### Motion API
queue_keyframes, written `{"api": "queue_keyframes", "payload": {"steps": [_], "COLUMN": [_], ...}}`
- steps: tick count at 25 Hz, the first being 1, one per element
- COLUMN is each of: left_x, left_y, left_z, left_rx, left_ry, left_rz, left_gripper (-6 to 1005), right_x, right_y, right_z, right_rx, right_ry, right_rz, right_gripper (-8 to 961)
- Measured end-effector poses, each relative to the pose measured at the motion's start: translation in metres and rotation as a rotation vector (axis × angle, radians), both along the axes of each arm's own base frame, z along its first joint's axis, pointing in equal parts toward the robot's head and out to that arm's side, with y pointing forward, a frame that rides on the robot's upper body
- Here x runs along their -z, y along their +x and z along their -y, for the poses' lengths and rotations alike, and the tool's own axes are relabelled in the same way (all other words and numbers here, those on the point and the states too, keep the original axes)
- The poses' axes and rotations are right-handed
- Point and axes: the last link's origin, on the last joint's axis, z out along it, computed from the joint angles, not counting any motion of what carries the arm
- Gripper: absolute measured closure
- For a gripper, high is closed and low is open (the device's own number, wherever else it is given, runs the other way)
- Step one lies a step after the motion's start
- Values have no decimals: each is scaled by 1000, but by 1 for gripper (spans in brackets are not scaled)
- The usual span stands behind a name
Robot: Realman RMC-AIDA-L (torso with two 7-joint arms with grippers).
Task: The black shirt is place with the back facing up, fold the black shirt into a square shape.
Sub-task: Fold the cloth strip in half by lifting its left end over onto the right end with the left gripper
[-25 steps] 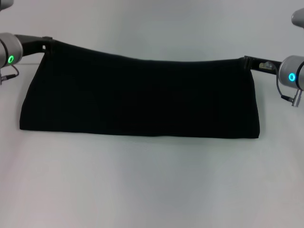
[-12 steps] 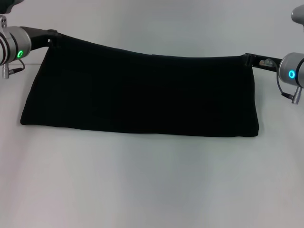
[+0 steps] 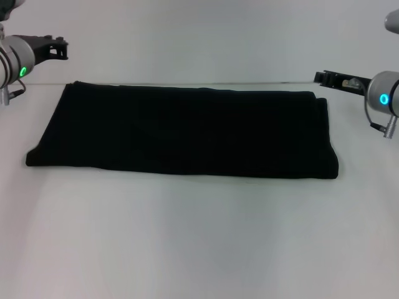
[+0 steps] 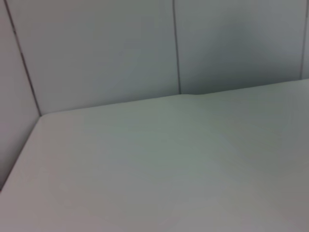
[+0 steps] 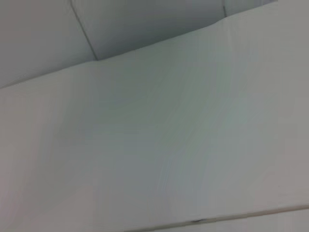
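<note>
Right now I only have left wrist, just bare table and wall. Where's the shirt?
Observer: In the head view the shirt lies flat on the table, a wide folded band, not a square yet.
Operator: Left gripper on it?
Observer: No. The left gripper hangs clear, beyond the shirt's far left corner.
Operator: Right one?
Observer: The right gripper sits just past the far right corner, apart from the cloth.

Your left pincer (image 3: 60, 47) hangs raised at the far left edge with its fingers almost closed and empty, while your right pincer (image 3: 322, 77) reaches inward from the far right, lower down, likewise almost closed and gripping nothing.
</note>
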Motion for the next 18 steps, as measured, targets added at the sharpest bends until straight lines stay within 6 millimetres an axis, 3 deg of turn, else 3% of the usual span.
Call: {"api": "queue_keyframes", "payload": {"steps": [4,6,10,12,18], "left_x": [-8,-13,-16,-15,-17], "left_y": [-8,-14,-23,-24,-23], "left_z": [1,3,14,29,78], "left_rx": [-31,-46,-48,-27,-21], "left_ry": [49,70,36,-60,-305], "left_rz": [4,21,120,243,489], "left_gripper": [855,793,607,526,309], "right_x": [-9,-14,-22,-28,-43], "right_y": [8,11,15,15,14], "right_z": [0,1,9,17,54], "right_rx": [23,21,-17,-58,-257], "right_ry": [43,47,7,-31,-172], "right_rz": [-6,-15,-72,-134,-285], "right_gripper": [838,604,440,358,233]}}
